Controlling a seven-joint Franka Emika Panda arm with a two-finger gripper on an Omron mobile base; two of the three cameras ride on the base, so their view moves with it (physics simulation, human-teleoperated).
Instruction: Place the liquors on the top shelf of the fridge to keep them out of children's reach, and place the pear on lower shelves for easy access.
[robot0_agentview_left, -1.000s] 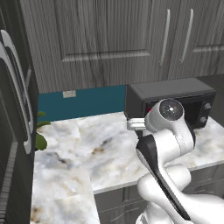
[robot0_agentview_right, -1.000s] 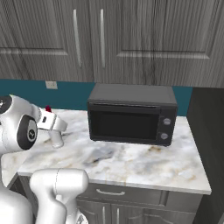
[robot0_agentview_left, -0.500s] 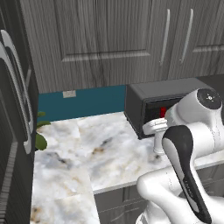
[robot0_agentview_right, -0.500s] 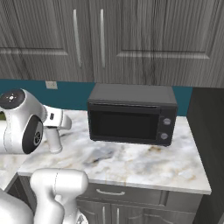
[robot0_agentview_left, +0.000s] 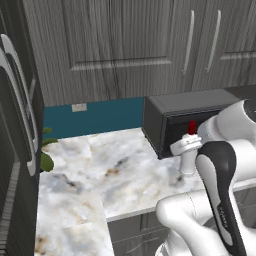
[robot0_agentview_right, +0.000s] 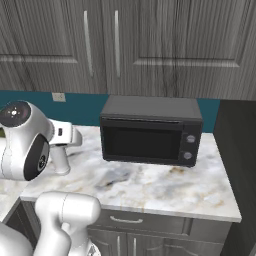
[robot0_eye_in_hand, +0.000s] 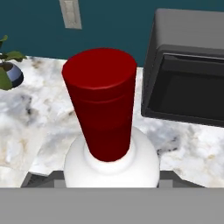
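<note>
A white liquor bottle with a red cap (robot0_eye_in_hand: 100, 100) stands upright between my gripper's jaws, close in front of the hand camera. In the left base view its red cap (robot0_agentview_left: 191, 128) sticks up above my gripper (robot0_agentview_left: 186, 146), just in front of the microwave. In the right base view the bottle's white body (robot0_agentview_right: 61, 162) hangs below the gripper (robot0_agentview_right: 62, 142), down near the marble counter (robot0_agentview_right: 165, 182); I cannot tell if it touches. The fridge (robot0_agentview_left: 15, 150) is the dark closed door at the far left. The pear, the other liquor, the top shelf and the lower shelves are out of view.
A black microwave (robot0_agentview_left: 185, 115) (robot0_agentview_right: 150, 135) (robot0_eye_in_hand: 188, 65) sits on the counter against the teal wall, right beside the bottle. A small potted plant (robot0_agentview_left: 47, 161) (robot0_eye_in_hand: 8, 72) stands at the counter's left end by the fridge. Grey cabinets (robot0_agentview_right: 125, 45) hang overhead.
The arm has swung to the right in the left base view, drawing the bottle back from the wall. Nothing else has moved.
</note>
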